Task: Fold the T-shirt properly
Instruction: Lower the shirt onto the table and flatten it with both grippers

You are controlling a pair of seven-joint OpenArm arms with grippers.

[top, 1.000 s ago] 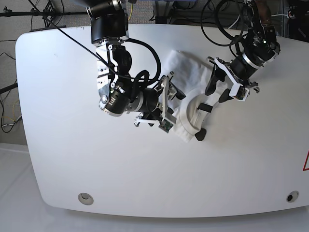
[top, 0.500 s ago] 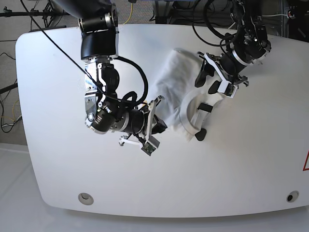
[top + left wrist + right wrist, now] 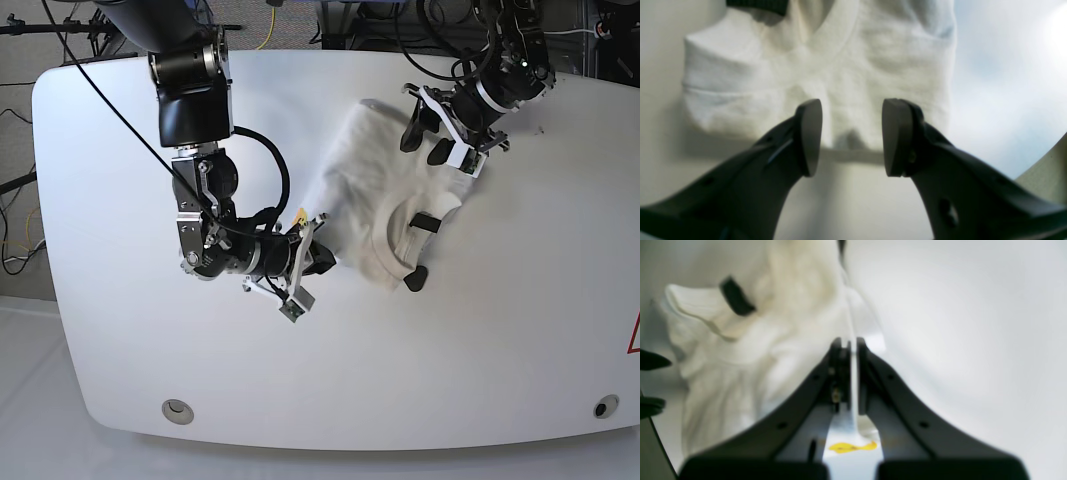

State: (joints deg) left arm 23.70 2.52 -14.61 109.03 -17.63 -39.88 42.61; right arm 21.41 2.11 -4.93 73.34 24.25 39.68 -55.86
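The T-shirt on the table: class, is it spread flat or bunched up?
Bunched up. The T-shirt lies in a crumpled heap with uneven folds, and the right tool is shut on a pulled-out edge of it.

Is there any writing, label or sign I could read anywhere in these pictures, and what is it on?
No text can be read.
Black neck label on the T-shirt: no legible writing in any view.
Yellow print on the cloth pinched in the right gripper: a blurred shape, no readable letters.
Red triangular sign at the table edge: cut off by the frame, unreadable.
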